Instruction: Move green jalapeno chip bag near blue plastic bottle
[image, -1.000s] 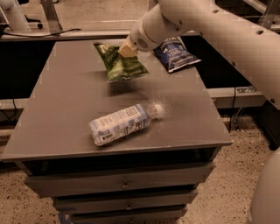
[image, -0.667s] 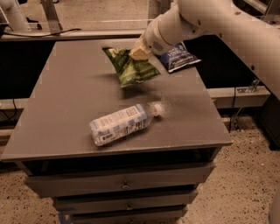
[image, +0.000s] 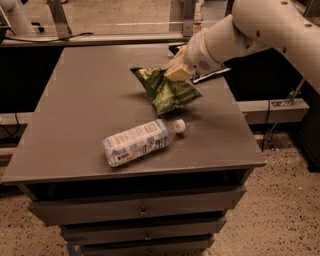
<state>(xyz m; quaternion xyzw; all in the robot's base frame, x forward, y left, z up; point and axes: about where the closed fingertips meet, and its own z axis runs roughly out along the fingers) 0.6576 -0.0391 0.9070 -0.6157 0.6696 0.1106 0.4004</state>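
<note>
Gripper pinching the green bag above the grey table

The gripper (image: 176, 71), at the end of the white arm (image: 260, 30), is closed on the upper edge of the green jalapeno chip bag (image: 167, 92); the bag hangs just below it, tilted, and its lettering is too crumpled to read. The blue plastic bottle (image: 140, 142) lies on its side on the table (image: 90, 100), below and left of the gripper, near the bag but apart from it, its white cap (image: 179, 126) pointing right. Just right of the gripper, a dark blue chip bag (image: 212, 75) is mostly hidden behind the arm. The arm is cut off at the right edge.
</note>
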